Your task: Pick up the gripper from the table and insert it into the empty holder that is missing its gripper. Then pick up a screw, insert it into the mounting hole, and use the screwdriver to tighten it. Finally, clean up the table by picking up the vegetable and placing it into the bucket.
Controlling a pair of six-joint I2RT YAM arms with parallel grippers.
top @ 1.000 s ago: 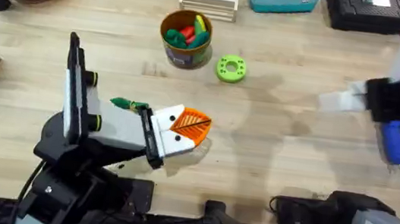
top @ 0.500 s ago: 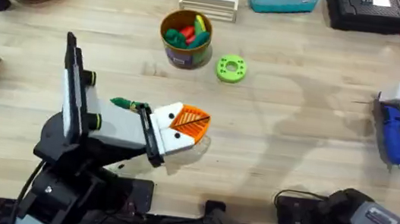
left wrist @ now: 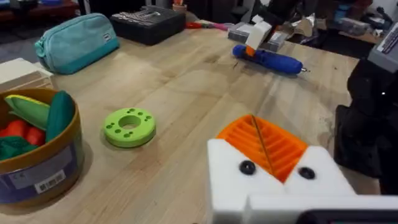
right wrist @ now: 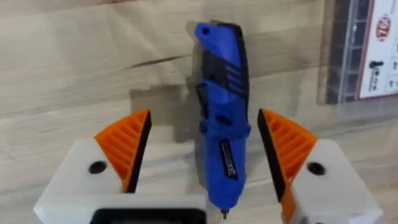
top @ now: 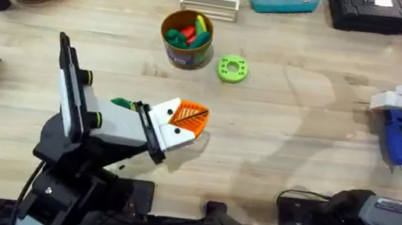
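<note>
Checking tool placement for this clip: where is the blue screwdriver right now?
In the overhead view the screwdriver lies on the table near its right edge, under the right gripper, whose open fingers straddle it.

Honestly not much is legible here. The clear plastic box (right wrist: 360, 53) at the far right of the table has a white label with a red round logo, maybe "TX", and tiny unreadable print. The bucket (left wrist: 38, 163) has a barcode sticker, digits too small.
</note>
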